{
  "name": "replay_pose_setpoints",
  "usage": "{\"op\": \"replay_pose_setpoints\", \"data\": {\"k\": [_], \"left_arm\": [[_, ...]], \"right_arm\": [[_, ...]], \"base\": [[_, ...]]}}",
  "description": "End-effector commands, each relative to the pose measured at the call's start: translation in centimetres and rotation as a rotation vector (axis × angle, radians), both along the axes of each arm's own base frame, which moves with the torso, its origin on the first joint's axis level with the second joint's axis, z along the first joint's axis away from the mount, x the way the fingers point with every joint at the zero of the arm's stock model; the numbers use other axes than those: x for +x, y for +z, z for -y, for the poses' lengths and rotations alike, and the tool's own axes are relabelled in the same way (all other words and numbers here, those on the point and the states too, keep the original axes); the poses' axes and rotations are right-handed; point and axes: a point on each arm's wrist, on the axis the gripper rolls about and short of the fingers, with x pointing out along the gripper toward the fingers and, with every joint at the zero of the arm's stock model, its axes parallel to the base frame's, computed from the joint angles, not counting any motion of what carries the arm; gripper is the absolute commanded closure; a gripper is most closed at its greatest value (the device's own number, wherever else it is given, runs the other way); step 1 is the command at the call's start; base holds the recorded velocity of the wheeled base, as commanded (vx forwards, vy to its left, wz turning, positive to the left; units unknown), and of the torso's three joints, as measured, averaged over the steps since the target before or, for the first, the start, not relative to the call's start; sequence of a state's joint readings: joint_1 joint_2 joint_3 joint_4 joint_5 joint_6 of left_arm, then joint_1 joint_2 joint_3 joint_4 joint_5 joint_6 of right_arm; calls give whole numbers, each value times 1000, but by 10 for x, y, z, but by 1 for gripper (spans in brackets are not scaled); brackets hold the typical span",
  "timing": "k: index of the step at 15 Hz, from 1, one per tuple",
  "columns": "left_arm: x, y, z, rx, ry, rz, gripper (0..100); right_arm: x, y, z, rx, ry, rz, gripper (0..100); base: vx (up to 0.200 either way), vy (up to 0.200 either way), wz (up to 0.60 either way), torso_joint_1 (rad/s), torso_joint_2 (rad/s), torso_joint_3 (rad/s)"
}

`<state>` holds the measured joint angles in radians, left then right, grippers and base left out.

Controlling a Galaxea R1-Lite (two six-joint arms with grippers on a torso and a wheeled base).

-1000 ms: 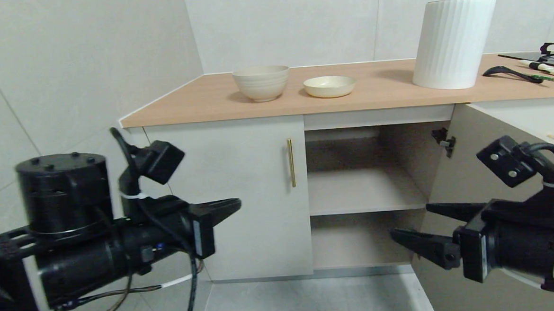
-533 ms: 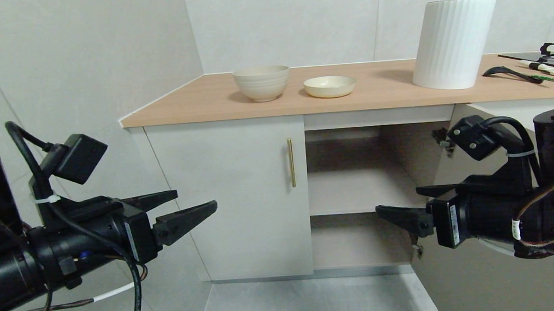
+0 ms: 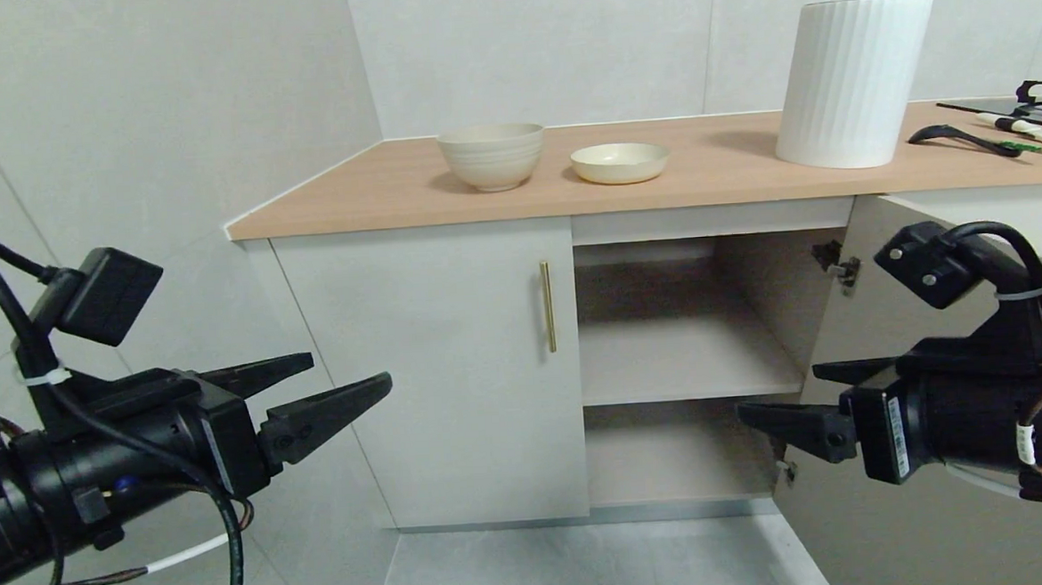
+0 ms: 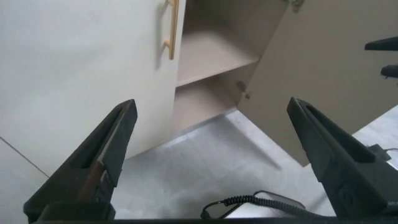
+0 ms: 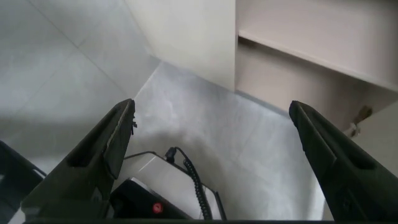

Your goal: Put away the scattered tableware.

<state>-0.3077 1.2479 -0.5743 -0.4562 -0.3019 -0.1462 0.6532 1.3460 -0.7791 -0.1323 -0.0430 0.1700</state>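
A beige ribbed bowl [image 3: 492, 156] and a shallow cream dish [image 3: 619, 162] stand side by side on the wooden countertop [image 3: 373, 193]. Below them the cabinet's right half is open, showing a bare shelf [image 3: 681, 360] and a lower floor [image 3: 672, 458]. My left gripper [image 3: 351, 373] hovers open in front of the closed left door, well below the counter, holding nothing. My right gripper [image 3: 778, 393] is open and empty at the mouth of the open compartment, level with the shelf. In the wrist views, the left gripper [image 4: 211, 104] and right gripper [image 5: 211, 104] have wide-spread fingers.
A tall white ribbed container [image 3: 853, 83] stands on the counter's right, with black utensils [image 3: 968, 138] beyond it. The closed door carries a brass handle [image 3: 547, 306]. The opened door [image 3: 853, 329] swings out beside my right arm. A tiled wall closes the left side.
My left arm has drawn back to the left and a little higher, turning so both fingers show apart. My right gripper slid left, then eased back to the right.
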Motion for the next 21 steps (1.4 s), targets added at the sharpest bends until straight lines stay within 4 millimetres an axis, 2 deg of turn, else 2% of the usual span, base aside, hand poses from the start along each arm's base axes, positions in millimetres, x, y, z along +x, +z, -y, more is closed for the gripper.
{"op": "replay_pose_setpoints", "data": {"k": [1, 12, 21], "left_arm": [[-1, 1, -1, 0, 0, 5, 0], [-1, 1, -1, -2, -1, 6, 0], [-3, 2, -1, -5, -4, 14, 0]], "right_arm": [[-6, 5, 5, 10, 0, 12, 0], [-8, 5, 5, 12, 10, 7, 0], [-15, 2, 11, 20, 14, 16, 0]], "base": [[200, 0, 0, 7, 2, 7], [200, 0, 0, 5, 2, 2], [0, 0, 0, 0, 0, 0]]}}
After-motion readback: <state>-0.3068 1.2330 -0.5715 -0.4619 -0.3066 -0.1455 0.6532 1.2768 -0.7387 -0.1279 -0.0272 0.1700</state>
